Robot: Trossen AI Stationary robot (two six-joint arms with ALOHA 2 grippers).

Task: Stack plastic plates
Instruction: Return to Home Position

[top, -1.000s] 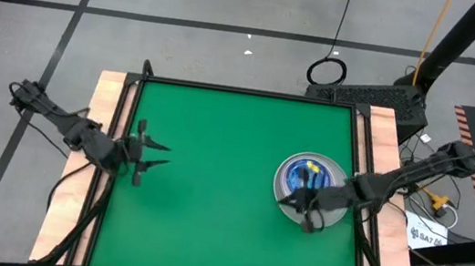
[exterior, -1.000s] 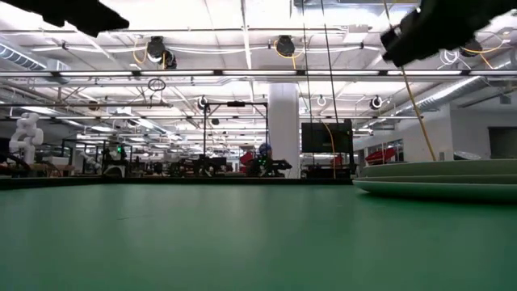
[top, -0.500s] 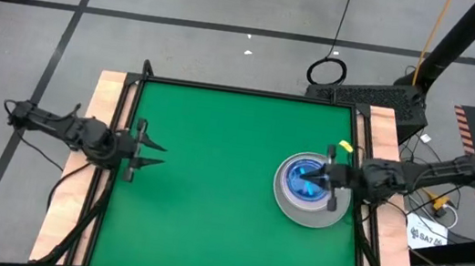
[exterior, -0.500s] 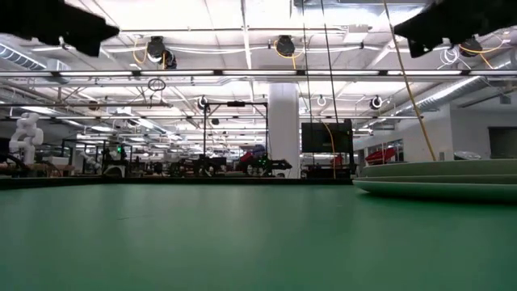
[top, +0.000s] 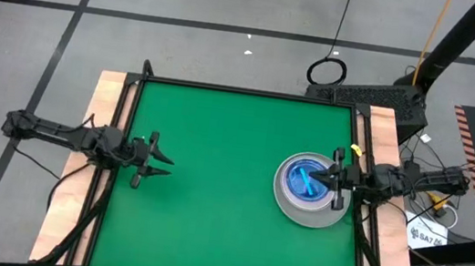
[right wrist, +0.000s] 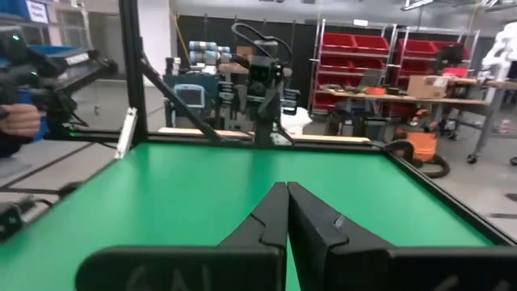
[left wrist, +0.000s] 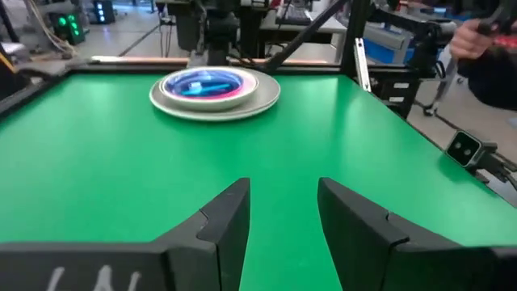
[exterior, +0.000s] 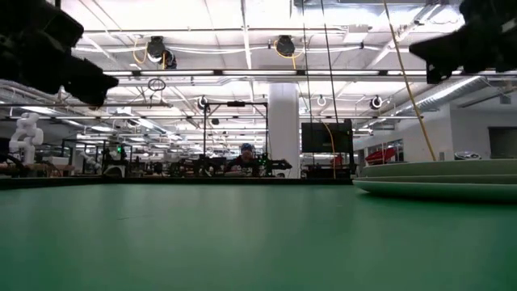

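The plastic plates [top: 311, 190] sit in one stack on the green table's right side. A grey rim lies at the bottom, with pink and then blue translucent plates on top. The stack also shows in the left wrist view [left wrist: 215, 87] and, edge-on, in the low view [exterior: 440, 179]. My right gripper [top: 327, 175] hangs shut above the stack's right edge, fingers level and pointing toward the table's left; the right wrist view [right wrist: 287, 206] shows no plates. My left gripper [top: 163, 164] is open over the table's left side, pointing at the stack [left wrist: 281, 210].
Bare green mat [top: 226, 150] lies between the two grippers. Wooden strips [top: 104, 115] and a black frame border the table's left and right sides. A person's hand [right wrist: 18, 120] holding a dark device shows beyond the table edge, and also in the left wrist view [left wrist: 485, 36].
My right gripper pulled back from over the near part of the stack toward the table's right and far edges. It turned from slanting down to level. My left arm swung and sank a little, shifting its gripper slightly toward the near edge. The stack stayed put.
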